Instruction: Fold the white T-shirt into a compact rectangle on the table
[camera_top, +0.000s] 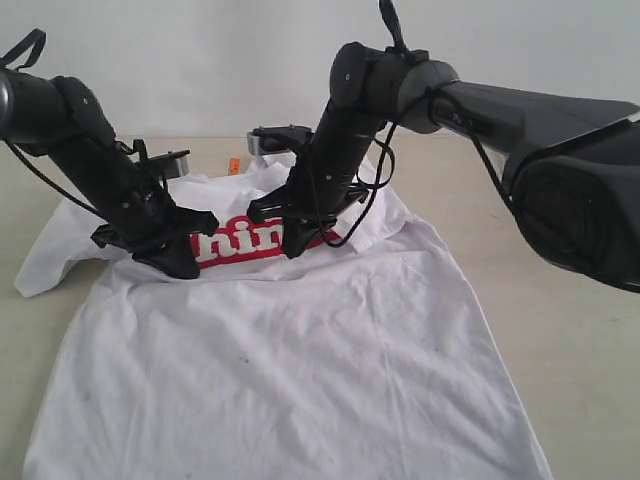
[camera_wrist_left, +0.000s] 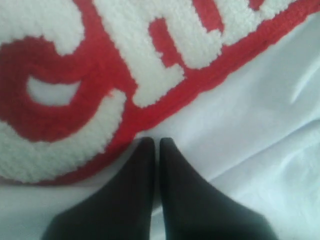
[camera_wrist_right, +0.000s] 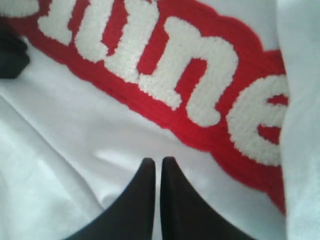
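One white T-shirt (camera_top: 290, 350) is lying spread on one table (camera_top: 570, 330); two grippers, left gripper (camera_top: 185, 264) and right gripper (camera_top: 296, 244), fingers closed together, are touching its cloth beside the red band (camera_top: 245, 246)

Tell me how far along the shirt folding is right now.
Done: the white T-shirt lies spread front-up on the table, the right side folded in over the end of the red band. In hand: the left gripper and right gripper, both shut, tips at the lower edge of the red band. Left: the rest of the folding into a rectangle.
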